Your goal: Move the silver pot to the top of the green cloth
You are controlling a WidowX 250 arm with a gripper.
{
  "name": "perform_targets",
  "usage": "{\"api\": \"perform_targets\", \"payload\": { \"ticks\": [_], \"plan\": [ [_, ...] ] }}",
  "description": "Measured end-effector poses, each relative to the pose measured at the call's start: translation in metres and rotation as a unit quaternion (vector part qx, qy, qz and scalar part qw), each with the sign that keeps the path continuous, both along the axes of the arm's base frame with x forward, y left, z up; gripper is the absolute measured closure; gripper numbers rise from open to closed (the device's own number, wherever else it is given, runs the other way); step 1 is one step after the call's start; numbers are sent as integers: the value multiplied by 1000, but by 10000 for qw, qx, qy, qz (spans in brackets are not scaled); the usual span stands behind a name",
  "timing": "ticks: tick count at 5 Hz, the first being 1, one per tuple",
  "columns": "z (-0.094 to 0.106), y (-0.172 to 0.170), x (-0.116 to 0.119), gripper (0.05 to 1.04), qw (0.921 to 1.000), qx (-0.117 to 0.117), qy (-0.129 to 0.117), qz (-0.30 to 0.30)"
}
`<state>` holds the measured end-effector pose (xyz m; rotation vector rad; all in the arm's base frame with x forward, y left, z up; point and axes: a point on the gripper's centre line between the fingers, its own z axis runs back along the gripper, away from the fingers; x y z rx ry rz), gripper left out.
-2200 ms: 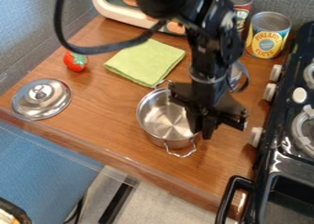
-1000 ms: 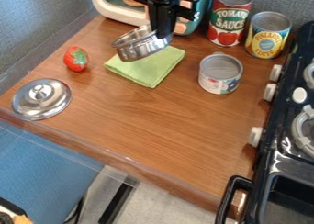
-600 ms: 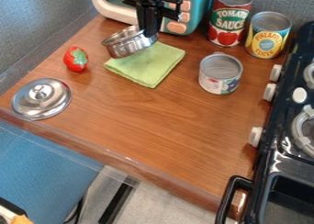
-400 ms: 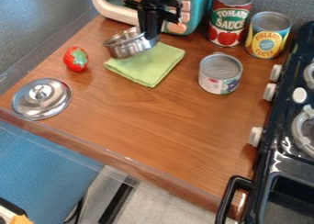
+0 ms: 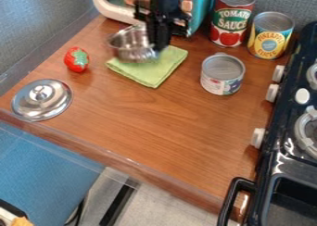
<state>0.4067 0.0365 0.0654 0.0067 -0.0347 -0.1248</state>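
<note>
Pinching the silver pot (image 5: 131, 47) by its right side, the pincer (image 5: 159, 45) is needing a rightward nudge over the green cloth (image 5: 151, 73), pot level, before releasing, imo.

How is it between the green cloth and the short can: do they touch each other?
Apart. The camera view shows a strip of bare brown counter between the green cloth and the short can.

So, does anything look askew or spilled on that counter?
The silver pot looks slightly askew: it appears tilted and off-centre, toward the upper-left part of the green cloth. I see no spill or damage on the wooden counter.
</note>
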Motion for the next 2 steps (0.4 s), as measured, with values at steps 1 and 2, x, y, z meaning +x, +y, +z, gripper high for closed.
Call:
{"api": "perform_targets", "payload": {
  "ticks": [1, 2],
  "plan": [
    [-3, -10, -5, 592, 10000, -49, 4, 69],
    [20, -13, -10, 281, 9998, -65, -142, 98]
  ]
}}
